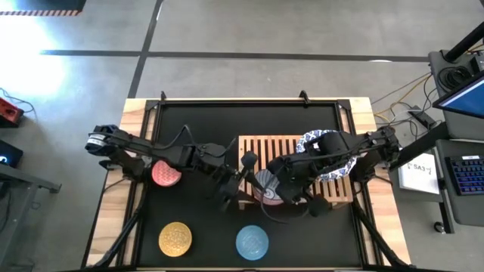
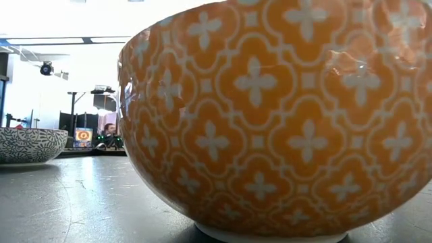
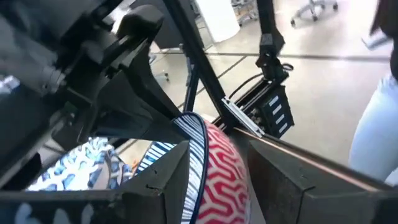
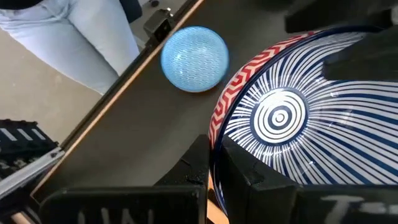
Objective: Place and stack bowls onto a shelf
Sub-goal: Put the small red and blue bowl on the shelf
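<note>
A bowl, red-patterned outside with blue stripes inside [image 1: 267, 186], sits between both grippers over the near-left corner of the slatted light-wood shelf [image 1: 291, 147]. My left gripper [image 1: 240, 181] reaches it from the left and my right gripper [image 1: 282, 186] from the right; only the right one is shut on it. A wide white bowl with a blue patterned rim [image 1: 306, 142] rests on the shelf under my right arm. A red bowl [image 1: 166, 173], a yellow bowl [image 1: 175, 239] and a light blue bowl [image 1: 252, 242] stand on the black table top. A dark grey bowl [image 2: 30, 145] shows only in the low view. My left gripper [image 3: 217, 163] stands open astride the bowl's wall at the striped rim [image 3: 196, 146], one finger [image 3: 163, 180] on the inside and one finger [image 3: 280, 186] on the red outside. Whether the bowl is lifted clear of the shelf does not show. My right gripper [image 4: 216, 155] pinches the rim [image 4: 217, 127] on the opposite side of the same bowl, with one finger [image 4: 194, 167] on the red outside and one finger [image 4: 261, 177] on the striped inside.
The yellow bowl [image 2: 270, 121] stands close to the near edge and fills the low view. A raised frame runs round the table top [image 1: 197, 121]. A person in jeans [image 4: 81, 37] stands beside the table. A desk with a keyboard [image 1: 467, 174] lies to the right.
</note>
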`<state>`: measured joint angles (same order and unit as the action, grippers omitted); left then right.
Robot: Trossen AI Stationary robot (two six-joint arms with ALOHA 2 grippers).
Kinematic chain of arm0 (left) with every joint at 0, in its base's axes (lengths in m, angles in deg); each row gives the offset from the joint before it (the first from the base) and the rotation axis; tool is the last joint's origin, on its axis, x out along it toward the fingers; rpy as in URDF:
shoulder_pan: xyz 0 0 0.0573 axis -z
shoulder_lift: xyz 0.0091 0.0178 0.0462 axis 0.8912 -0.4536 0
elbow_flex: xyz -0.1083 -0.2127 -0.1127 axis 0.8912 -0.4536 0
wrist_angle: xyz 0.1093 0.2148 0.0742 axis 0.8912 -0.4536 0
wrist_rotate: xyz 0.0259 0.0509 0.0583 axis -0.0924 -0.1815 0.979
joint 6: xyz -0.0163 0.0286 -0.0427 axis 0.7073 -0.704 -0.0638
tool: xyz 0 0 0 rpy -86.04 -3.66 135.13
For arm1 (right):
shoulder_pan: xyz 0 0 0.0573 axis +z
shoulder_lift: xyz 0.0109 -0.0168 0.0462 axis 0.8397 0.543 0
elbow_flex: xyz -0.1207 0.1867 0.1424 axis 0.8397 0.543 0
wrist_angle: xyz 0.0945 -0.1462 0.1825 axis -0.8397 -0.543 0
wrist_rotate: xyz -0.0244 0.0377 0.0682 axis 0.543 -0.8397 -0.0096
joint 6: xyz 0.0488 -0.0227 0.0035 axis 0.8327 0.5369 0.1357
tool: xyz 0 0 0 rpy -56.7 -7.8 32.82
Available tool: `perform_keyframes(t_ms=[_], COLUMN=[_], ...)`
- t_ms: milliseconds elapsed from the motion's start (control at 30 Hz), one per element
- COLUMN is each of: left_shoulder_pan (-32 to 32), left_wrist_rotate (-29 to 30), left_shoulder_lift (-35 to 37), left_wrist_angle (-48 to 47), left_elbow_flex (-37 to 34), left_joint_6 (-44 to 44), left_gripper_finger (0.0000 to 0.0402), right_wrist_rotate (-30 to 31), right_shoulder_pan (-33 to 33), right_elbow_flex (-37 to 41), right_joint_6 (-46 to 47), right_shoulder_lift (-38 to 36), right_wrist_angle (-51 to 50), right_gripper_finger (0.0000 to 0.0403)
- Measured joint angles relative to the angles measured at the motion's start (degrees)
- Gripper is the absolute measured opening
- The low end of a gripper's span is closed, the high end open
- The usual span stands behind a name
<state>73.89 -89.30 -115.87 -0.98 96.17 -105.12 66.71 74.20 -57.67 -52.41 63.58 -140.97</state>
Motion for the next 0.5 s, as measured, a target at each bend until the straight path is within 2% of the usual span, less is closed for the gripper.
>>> perform_keyframes(t_ms=[133,233,500], left_shoulder_pan=[-0.93,-1.69,-4.27], left_wrist_rotate=[-0.39,-3.07,-5.18], left_shoulder_lift=[-0.26,-0.39,-0.33], left_wrist_angle=[0.16,0.45,-1.31], left_elbow_flex=[0.10,0.10,0.19], left_joint_6=[6.89,11.76,21.37], left_gripper_finger=[0.0144,0.0142,0.0105], right_wrist_rotate=[0.08,0.10,0.50], right_shoulder_pan=[-1.08,-1.90,-4.08], right_elbow_flex=[0.02,0.04,0.09], right_joint_6=[-2.95,-5.70,-11.91], right_shoulder_lift=[0.00,0.00,0.00], right_wrist_angle=[-1.42,-2.19,-2.84], right_gripper_finger=[0.0012,0.0012,0.0012])
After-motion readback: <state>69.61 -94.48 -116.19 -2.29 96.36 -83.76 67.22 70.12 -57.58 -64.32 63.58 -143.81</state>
